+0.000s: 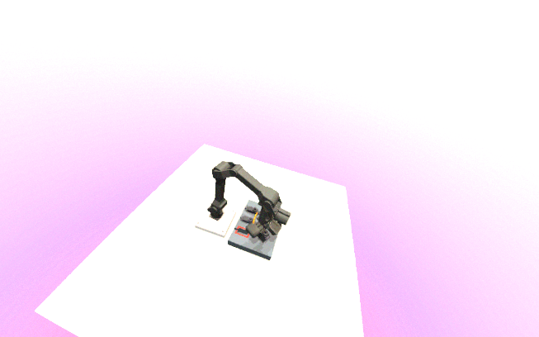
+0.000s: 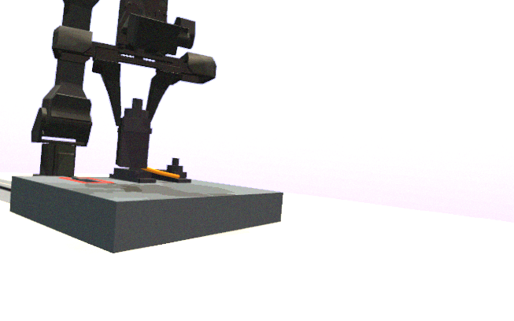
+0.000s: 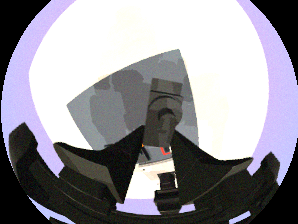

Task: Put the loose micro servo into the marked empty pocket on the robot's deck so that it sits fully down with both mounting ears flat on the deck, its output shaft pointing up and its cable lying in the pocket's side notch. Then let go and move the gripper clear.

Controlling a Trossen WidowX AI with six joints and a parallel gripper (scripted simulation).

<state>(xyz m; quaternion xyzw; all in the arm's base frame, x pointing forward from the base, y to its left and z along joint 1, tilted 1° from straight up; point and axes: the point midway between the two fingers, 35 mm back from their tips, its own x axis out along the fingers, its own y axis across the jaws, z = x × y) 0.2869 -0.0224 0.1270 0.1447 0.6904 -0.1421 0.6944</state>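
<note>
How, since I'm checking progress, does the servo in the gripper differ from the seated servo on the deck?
The held micro servo hangs above the deck with its whole body showing; the seated servo shows only its top. The gripper is shut on the held one; nothing touches the seated one. An orange cable trails from the held one. Both are dark, shafts up.

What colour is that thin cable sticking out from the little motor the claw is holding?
Orange cable, clearest in the exterior view, trailing from the servo.
</note>
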